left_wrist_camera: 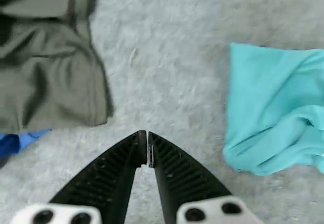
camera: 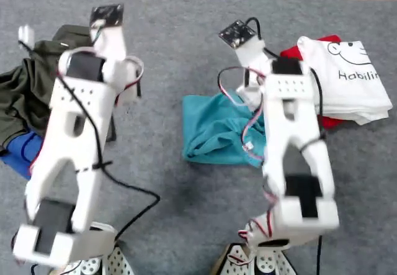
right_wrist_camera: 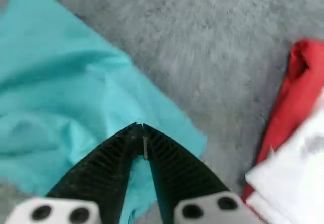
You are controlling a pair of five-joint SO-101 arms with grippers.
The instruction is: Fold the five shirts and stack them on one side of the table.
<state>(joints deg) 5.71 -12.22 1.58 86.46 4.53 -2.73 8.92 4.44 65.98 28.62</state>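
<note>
Left gripper (left_wrist_camera: 146,135) clenched empty above table (left_wrist_camera: 177,57), right gripper (right_wrist_camera: 140,128) clenched over teal shirt (right_wrist_camera: 61,92).

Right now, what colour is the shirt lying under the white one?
A red shirt lies beneath the white shirt; the high view shows it best.

My high camera is fixed above the arms' base side and looks steeply down over the table (camera: 186,39), far enough off to take in both arms and the far edge. The left wrist camera rides just behind the left gripper (left_wrist_camera: 147,142) and looks along it at the table from close up, with the olive shirt (left_wrist_camera: 45,77) on one side and the teal shirt (left_wrist_camera: 273,107) on the other. The right wrist camera looks past the right gripper (right_wrist_camera: 140,132) from nearer still, over the teal shirt's edge toward the red shirt (right_wrist_camera: 298,97) and white shirt (right_wrist_camera: 293,183). All three views share the teal shirt.
</note>
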